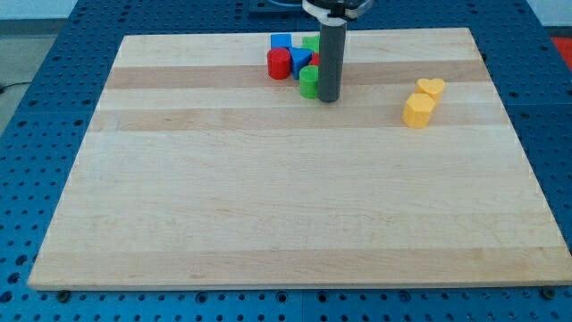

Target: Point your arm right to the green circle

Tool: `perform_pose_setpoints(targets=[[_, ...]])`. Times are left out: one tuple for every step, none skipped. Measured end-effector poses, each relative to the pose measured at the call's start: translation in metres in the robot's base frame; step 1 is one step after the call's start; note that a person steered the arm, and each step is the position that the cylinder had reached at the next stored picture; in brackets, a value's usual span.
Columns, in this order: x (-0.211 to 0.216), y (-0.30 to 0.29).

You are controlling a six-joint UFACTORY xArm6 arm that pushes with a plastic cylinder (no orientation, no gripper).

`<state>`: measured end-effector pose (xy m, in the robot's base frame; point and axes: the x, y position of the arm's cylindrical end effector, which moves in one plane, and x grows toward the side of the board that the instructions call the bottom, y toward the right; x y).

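Observation:
The green circle [308,82] is a small green cylinder near the view's top centre of the wooden board [295,206]. My tip [329,97] rests on the board just to the right of the green circle, touching or nearly touching it. The dark rod rises straight up from there and hides part of the blocks behind it. Just left and behind the green circle sits a cluster: a red cylinder [279,63], a blue block [300,61], another blue block [281,41], and a green block [310,43], with a sliver of red by the rod.
Two yellow blocks stand at the view's right: a heart-shaped one [431,88] and a hexagon-like one [417,110] just below it. The board lies on a blue perforated table [36,134].

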<state>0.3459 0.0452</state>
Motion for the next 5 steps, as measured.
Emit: perform_pose_setpoints(targets=[[0.0,0.0],[-0.001,0.0],[-0.004,0.004],[-0.006,0.01],[-0.006,0.01]])
